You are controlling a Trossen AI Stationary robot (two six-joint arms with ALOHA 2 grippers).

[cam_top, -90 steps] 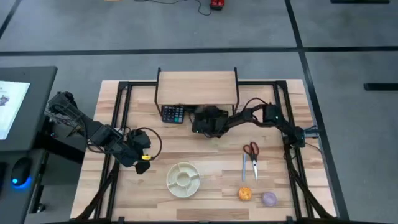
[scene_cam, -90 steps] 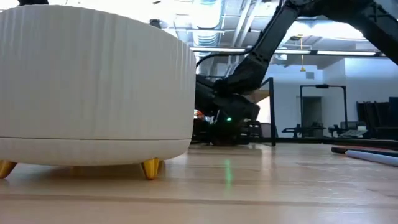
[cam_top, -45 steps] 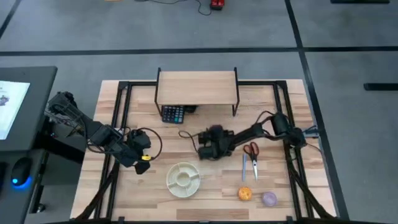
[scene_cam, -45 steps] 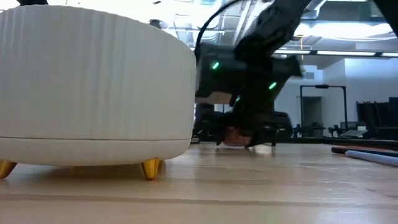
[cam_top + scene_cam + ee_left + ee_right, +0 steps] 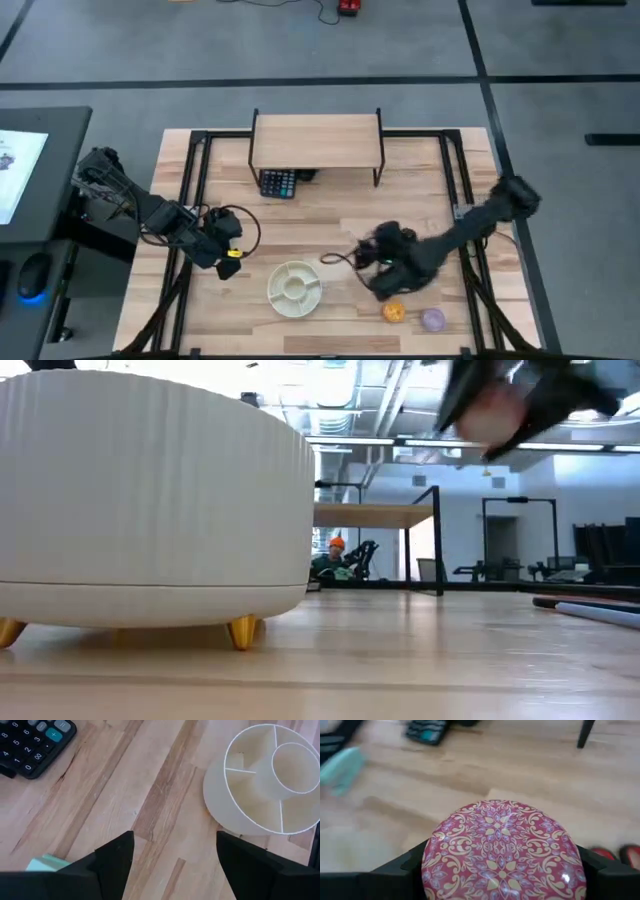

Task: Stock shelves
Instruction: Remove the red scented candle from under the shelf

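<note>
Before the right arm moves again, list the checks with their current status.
1. Grip: right gripper closed on the patterned disc: ok.
2. Shelf top bare for placing: ok.
3. Left gripper open, parked at the table's left side: ok.
4. Calculator lies low at the shelf's front edge: ok.
5. Gap between the disc and the orange ball nearby: cannot tell.

Wood table [image 5: 300, 220]: shelf [image 5: 316, 140], calculator [image 5: 278, 183], divided dish [image 5: 294, 287], orange ball [image 5: 393, 312].
</note>
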